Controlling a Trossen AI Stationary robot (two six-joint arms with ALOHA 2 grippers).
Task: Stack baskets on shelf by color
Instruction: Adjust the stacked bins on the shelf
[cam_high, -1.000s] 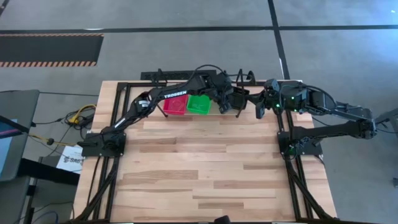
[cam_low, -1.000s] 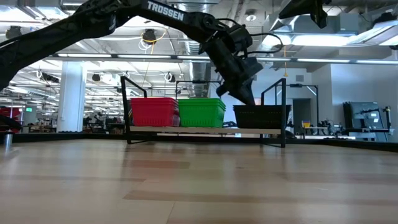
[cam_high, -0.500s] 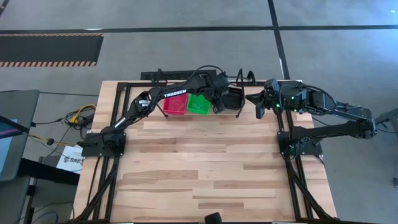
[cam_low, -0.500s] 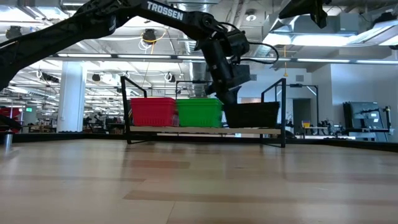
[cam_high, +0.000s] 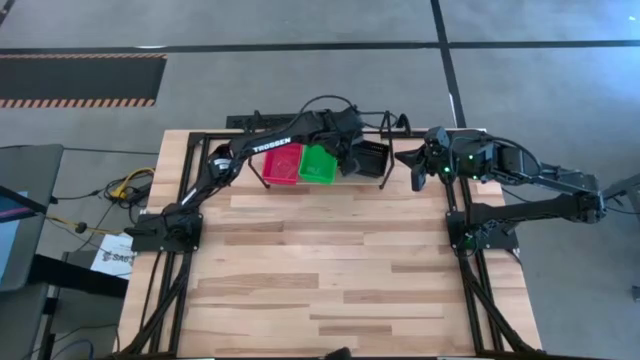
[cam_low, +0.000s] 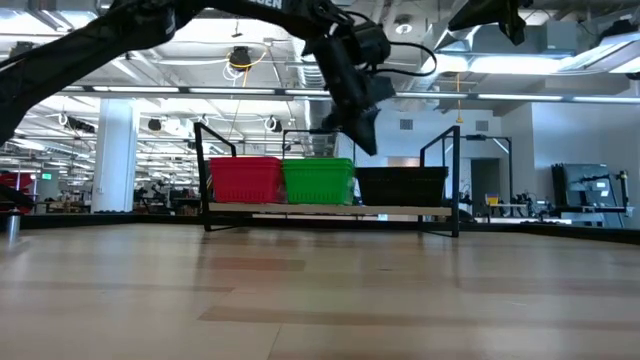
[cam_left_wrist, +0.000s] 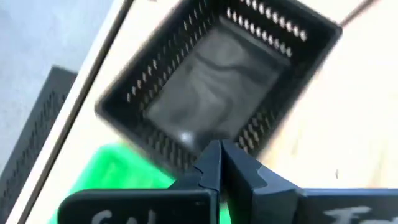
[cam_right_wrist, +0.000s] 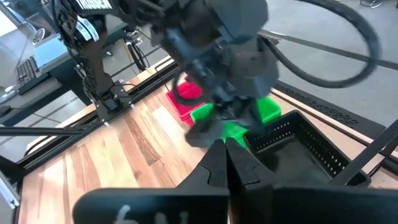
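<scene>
Since a moment ago we see the left gripper (cam_low: 365, 135) has risen off the black baskets (cam_low: 402, 186), which have slid along the shelf (cam_low: 330, 210) to sit just beside the green baskets (cam_low: 319, 181). It now hangs above the seam between the green and black stacks, its fingers pressed together with nothing between them, as the left wrist view shows.

On the shelf, at the table's (cam_high: 330, 290) far edge, three stacks stand in a row: the red baskets (cam_high: 282, 164) toward the left upright, the green baskets in the middle, the black baskets toward the right upright. Red and green touch; green and black stand close, and whether they touch we cannot tell. The topmost black basket holds nothing.

The right gripper (cam_high: 416, 170) waits beyond the shelf's right end, near the table's far right corner, raised above the tabletop. Its fingers also meet tip to tip, gripping nothing.
</scene>
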